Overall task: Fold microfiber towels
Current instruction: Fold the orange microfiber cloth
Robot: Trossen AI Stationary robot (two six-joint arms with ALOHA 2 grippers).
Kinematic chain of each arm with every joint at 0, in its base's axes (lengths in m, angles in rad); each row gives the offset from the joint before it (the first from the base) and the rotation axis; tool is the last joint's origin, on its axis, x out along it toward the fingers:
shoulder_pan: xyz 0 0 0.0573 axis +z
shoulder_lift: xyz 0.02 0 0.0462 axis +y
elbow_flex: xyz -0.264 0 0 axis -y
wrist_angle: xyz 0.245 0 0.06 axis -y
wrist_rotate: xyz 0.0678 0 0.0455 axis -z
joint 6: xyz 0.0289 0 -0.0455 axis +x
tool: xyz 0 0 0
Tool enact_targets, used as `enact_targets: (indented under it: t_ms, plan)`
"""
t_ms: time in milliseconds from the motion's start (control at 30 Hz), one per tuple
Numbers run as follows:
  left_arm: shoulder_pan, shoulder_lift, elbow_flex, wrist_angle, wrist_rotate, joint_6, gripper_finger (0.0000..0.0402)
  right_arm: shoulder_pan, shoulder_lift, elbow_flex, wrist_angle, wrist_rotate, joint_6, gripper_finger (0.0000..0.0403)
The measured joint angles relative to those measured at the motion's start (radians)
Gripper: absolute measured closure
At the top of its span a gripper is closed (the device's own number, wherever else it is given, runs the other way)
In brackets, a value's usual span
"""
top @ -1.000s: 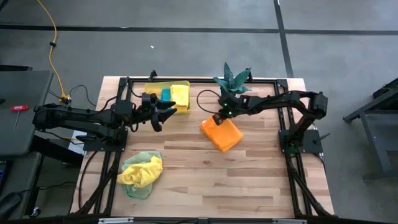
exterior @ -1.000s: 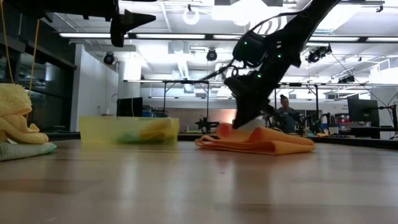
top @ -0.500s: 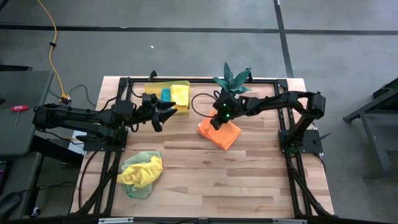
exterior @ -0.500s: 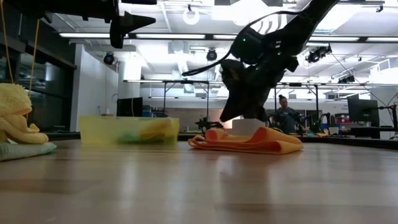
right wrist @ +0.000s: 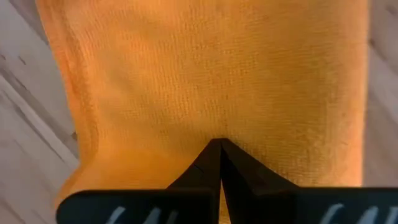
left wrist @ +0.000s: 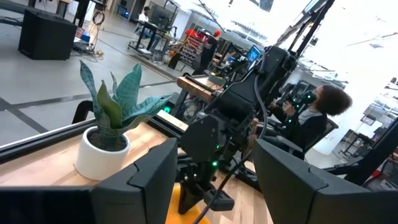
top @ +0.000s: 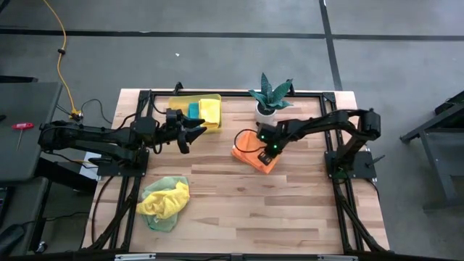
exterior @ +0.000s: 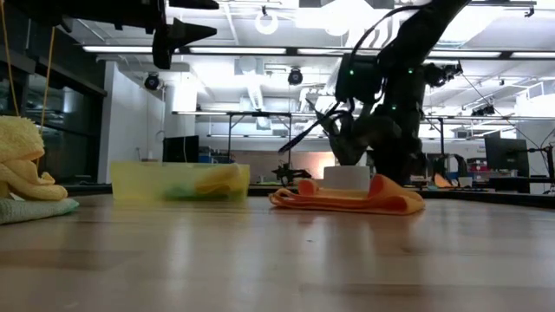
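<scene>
Folded orange microfiber towel (top: 255, 154): soft, light, limp; lies mid-desk before a white-potted plant (top: 270, 98). Likely best pinched at an edge or corner, where the layers gather.
Right pincer (top: 272, 149): closed, tips pressed onto the towel's top; no cloth visibly gripped.
Left pincer (top: 190, 132): open, empty, hovering beside the translucent yellow bin (top: 197, 113).

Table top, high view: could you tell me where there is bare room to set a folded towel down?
The near half of the table, right of the yellow-green pile and below the orange towel, is bare. The far edge is crowded: bin, plant, left gripper.
</scene>
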Motion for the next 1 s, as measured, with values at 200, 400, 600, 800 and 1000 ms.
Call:
enact_targets:
  t_ms: [200, 400, 600, 800, 1000]
  plan:
    - [-0.001, 0.000, 0.000, -0.002, -0.002, -0.028, 0.0204, 0.024, -0.006, 0.000, -0.134, 0.045, 0.047, 0.0403]
    - [-0.001, 0.003, 0.000, -0.043, -0.002, -0.029, 0.0204, 0.134, -0.006, 0.000, -0.154, 0.047, 0.222, 0.0403]
    - [-0.001, 0.063, 0.000, -0.173, 0.007, -0.082, 0.0204, 0.271, -0.006, 0.000, 0.048, 0.039, 0.512, 0.0403]
    - [-0.010, 0.179, 0.000, -0.191, 0.092, -0.150, 0.0204, 0.334, -0.006, 0.000, 0.224, 0.070, 0.656, 0.0403]
    - [-0.051, 0.329, 0.062, -0.188, 0.101, -0.076, 0.0204, 0.338, -0.096, 0.035, 0.069, 0.174, 0.623, 0.0403]
